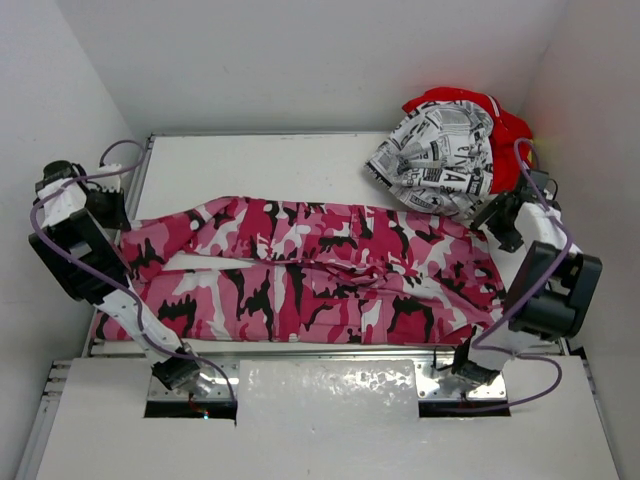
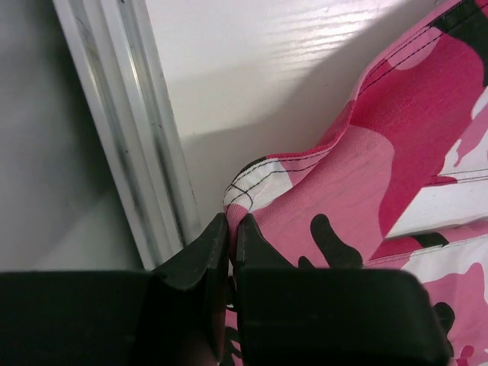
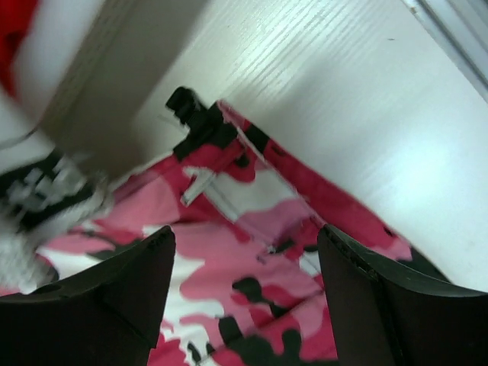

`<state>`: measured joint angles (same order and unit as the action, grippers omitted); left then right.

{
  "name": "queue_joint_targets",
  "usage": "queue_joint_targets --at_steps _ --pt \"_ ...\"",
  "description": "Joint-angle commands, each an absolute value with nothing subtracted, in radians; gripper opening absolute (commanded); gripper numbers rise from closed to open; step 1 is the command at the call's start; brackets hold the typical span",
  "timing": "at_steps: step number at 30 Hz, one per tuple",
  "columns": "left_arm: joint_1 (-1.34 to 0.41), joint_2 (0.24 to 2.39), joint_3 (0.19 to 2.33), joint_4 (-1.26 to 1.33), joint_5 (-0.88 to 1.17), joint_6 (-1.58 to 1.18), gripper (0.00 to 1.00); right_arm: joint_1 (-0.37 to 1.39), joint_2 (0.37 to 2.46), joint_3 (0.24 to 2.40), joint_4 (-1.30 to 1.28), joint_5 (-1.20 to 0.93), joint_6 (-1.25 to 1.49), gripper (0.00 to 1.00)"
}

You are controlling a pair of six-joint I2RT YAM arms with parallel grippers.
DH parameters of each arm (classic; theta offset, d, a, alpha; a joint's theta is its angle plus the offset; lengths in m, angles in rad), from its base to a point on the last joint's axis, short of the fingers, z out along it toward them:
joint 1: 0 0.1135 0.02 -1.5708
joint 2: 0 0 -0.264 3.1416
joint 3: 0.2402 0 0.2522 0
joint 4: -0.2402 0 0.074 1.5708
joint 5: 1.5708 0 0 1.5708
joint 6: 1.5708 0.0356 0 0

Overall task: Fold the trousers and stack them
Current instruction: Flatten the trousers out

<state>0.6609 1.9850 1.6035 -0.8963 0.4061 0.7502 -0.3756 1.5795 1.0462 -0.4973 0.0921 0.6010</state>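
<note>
L gripper [image 2: 231,227] pinches camo trousers [image 2: 366,191] at cuff (far left end); R gripper [image 3: 245,236] hangs spread wide over waist end.

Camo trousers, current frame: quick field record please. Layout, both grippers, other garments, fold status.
camo trousers: spread flat on table, unfolded, leg hems at left, waist at right
left gripper: shut on camo trousers, pinching a leg hem
right gripper: open, over the waist end, holding nothing
newsprint trousers: bunched at far right corner, lying on red trousers
stack: not started
</note>
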Motion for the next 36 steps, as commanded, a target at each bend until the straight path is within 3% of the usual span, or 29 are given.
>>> queue_joint_targets --at_steps 1,8,16,24,26,28,29,31,32,36 --pt "0.646 1.931 1.629 -0.93 0.38 0.739 0.0 -0.402 1.64 1.085 -0.428 0.055 0.618 0.72" --pt "0.64 1.91 1.631 -0.936 0.344 0.718 0.0 -0.402 1.839 1.196 -0.46 0.126 0.598 0.72" --pt "0.632 1.91 1.634 -0.94 0.301 0.713 0.0 -0.37 1.98 1.267 -0.415 0.006 0.586 0.75" --pt "0.632 1.916 1.657 -0.937 0.273 0.715 0.0 -0.347 1.933 1.167 -0.425 -0.028 0.656 0.66" --pt "0.632 1.924 1.661 -0.937 0.27 0.715 0.0 -0.344 1.937 1.152 -0.422 -0.04 0.66 0.61" --pt "0.632 1.928 1.666 -0.934 0.27 0.715 0.0 -0.341 1.951 1.151 -0.426 -0.041 0.657 0.47" --pt "0.632 1.931 1.667 -0.934 0.27 0.715 0.0 -0.341 1.96 1.147 -0.429 -0.044 0.661 0.32" --pt "0.632 1.934 1.675 -0.934 0.27 0.715 0.0 -0.344 1.96 1.141 -0.426 -0.035 0.661 0.16" --pt "0.63 1.934 1.677 -0.934 0.275 0.718 0.0 -0.348 1.951 1.138 -0.423 -0.028 0.661 0.02" --pt "0.627 1.948 1.715 -0.911 0.296 0.732 0.0 -0.393 1.836 1.153 -0.397 0.018 0.631 0.0"
